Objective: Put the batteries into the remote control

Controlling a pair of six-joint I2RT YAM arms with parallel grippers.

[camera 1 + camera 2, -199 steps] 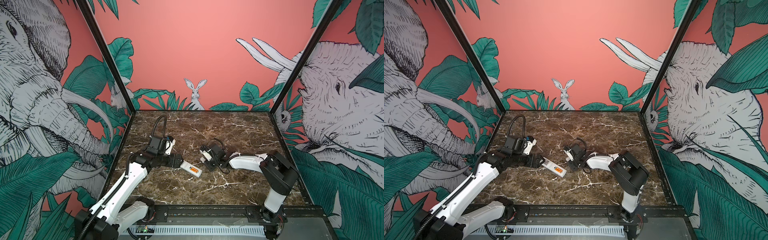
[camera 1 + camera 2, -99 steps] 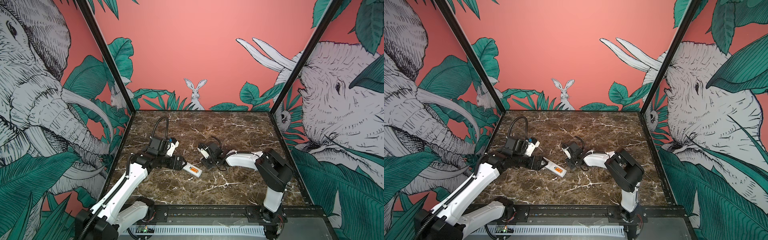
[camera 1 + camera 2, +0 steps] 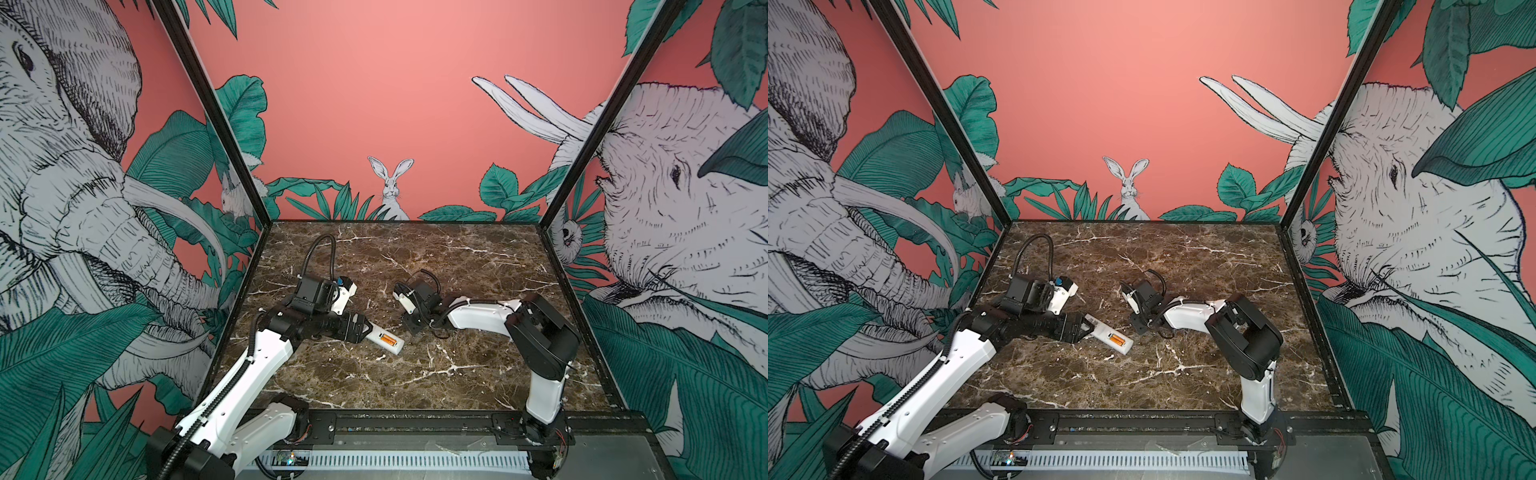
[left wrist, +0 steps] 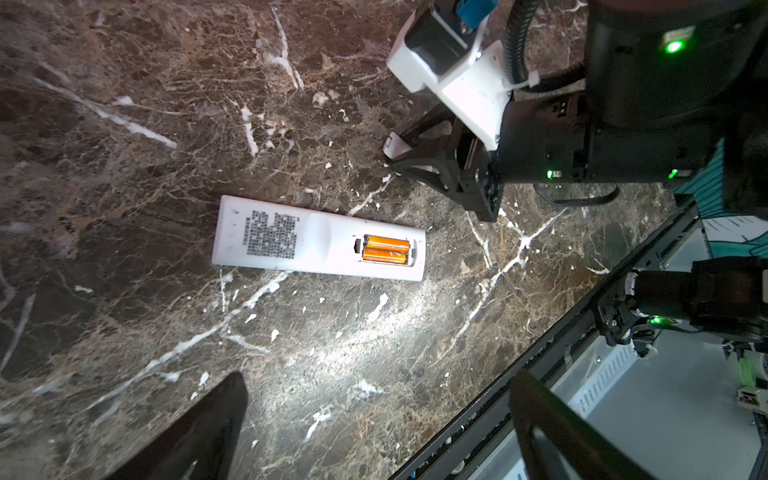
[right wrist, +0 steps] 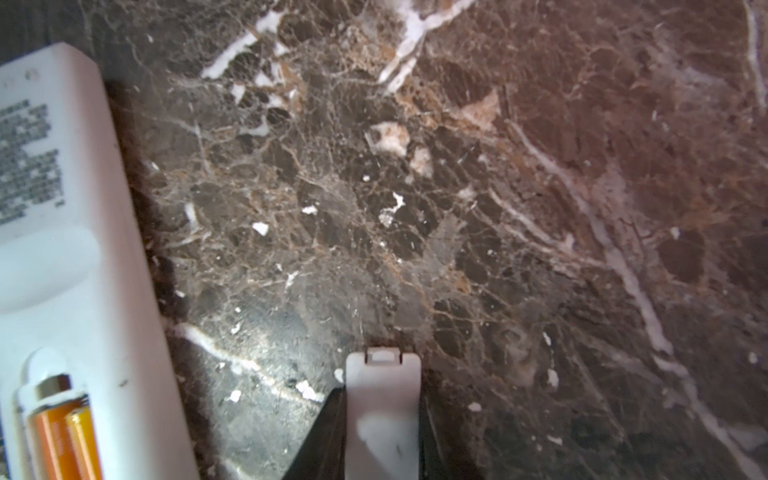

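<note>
- Nearest us, the remote control (image 4: 316,237) lies back up on the marble table (image 3: 457,374). It slants from far-left to near-right, with its open compartment (image 4: 357,246) at the near-right end.
- In that compartment the batteries (image 4: 384,249) lie side by side, and both look seated. We judge the loading itself done, with only the lid left to fit.
- We expect the batteries to be light, hard and smooth. They could roll or spring out if the remote control is tipped, so we would keep it flat.
- The remote control looks like a light, stiff plastic shell that would skate on polished stone. We would brace it across its long sides around the printed label (image 4: 270,232), clear of the compartment.
- Just beside its far-left end hangs the left gripper (image 3: 365,329), jaws spread wide and holding nothing. In the left wrist view the remote control lies ahead of the fingertips (image 4: 232,386), untouched.
- Farther off and to the right, near the remote control, the right gripper (image 5: 380,440) pinches the cover (image 5: 382,390), a small white lid. Its jaws press on both long edges.
- The cover looks thin and very light, and its latch tab (image 5: 382,355) looks easy to snap. This edge grip leaves the tab end free, which suits sliding it in gently.
- We cannot tell whether the cover rests on the table.
</note>
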